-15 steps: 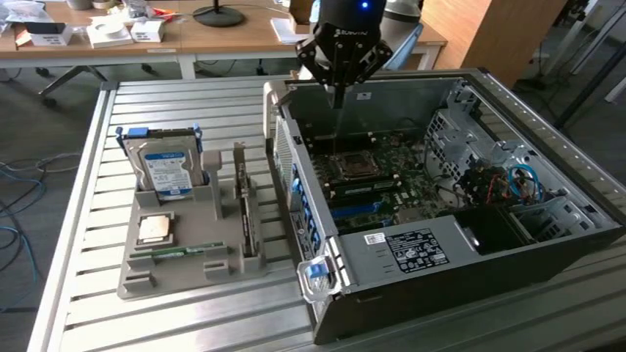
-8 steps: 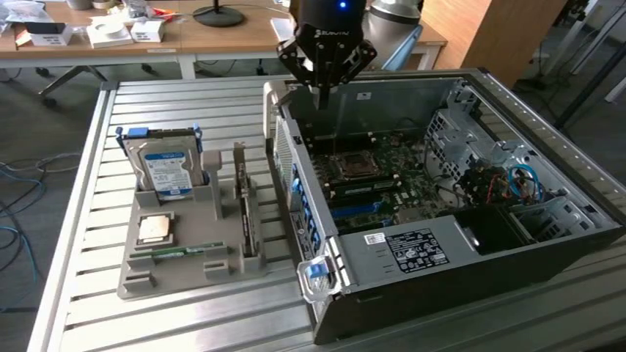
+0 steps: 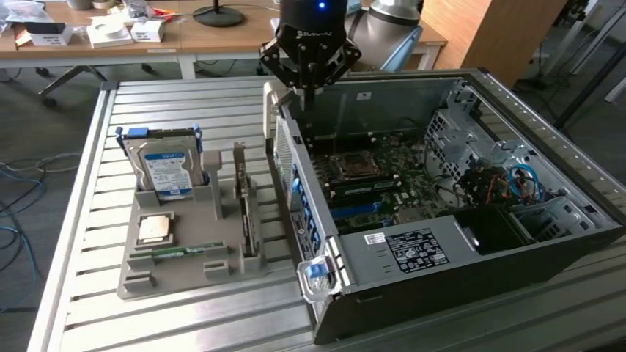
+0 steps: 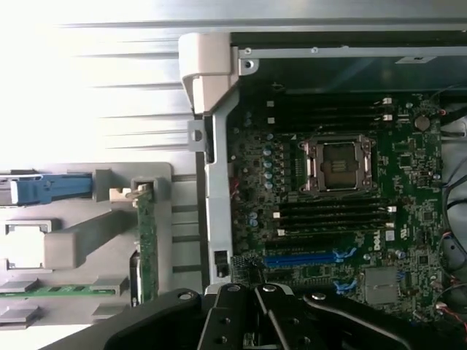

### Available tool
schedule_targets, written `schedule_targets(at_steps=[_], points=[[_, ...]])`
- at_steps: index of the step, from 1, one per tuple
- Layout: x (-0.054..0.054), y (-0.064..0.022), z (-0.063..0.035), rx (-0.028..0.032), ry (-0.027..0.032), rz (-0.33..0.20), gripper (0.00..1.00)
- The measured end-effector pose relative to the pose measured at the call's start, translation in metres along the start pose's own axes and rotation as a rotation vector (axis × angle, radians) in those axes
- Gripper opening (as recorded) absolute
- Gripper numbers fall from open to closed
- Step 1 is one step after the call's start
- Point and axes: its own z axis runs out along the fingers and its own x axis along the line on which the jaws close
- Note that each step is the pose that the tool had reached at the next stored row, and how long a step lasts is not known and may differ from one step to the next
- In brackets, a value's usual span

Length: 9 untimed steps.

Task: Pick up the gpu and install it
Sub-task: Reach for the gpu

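Slatted metal table (image 3: 196, 103), open pc case (image 3: 411, 293) on it. Gripper (image 3: 303, 92) hangs over the case wall, jaws together, empty. The gpu (image 3: 245, 213) stands on edge in the grey holder (image 3: 146, 282), roughly 7 o'clock from the gripper in the exterior view, untouched I think. I'd pinch its top edge squarely.

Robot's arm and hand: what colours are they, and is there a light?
The hand is black, built of angular linked bars, with pale lettering and a glowing blue light above. The arm behind is rounded and silver-grey.
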Motion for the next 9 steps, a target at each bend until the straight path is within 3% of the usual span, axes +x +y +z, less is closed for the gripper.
schedule_targets(at_steps=[9], points=[[0.033,-0.0025,-0.0003,-0.0005,-0.0081,0.000,0.11]])
